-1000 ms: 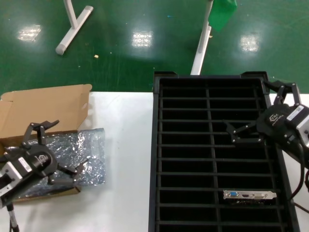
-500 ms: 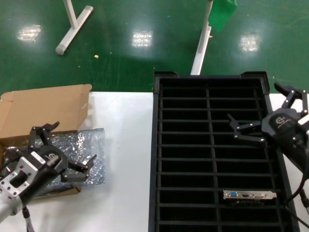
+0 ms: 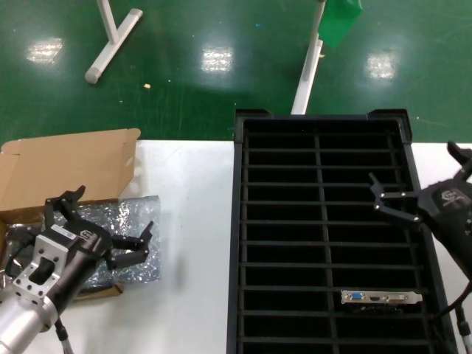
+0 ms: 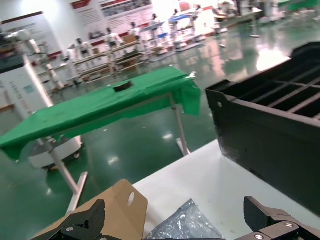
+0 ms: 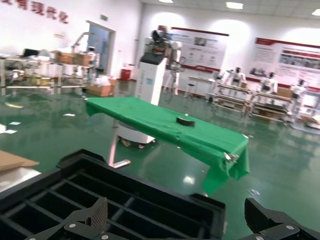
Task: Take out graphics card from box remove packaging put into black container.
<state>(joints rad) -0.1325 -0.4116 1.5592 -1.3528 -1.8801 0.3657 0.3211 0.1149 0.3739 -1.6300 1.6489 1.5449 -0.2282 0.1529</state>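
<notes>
We are holding our left claw [image 3: 99,228] released over the bag [image 3: 140,221] on the white table [image 3: 192,243], our right claw [image 3: 420,188] released above the crate [image 3: 240,221]; the card [image 3: 381,298] is sitting nearer us, green floor [image 3: 221,81] beyond.

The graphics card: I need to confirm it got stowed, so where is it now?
In the head view the graphics card lies in a right-column slot of the black container, near its front end, below the open right end effector.

The black container [image 5: 125,200] fills the near ground with its slotted dividers, the right gripper [image 5: 177,227] showing spread fingertips [image 5: 97,215] just over its rim, and beyond the container stands a green-draped table [image 5: 170,127] on a glossy green floor [image 5: 45,135].
</notes>
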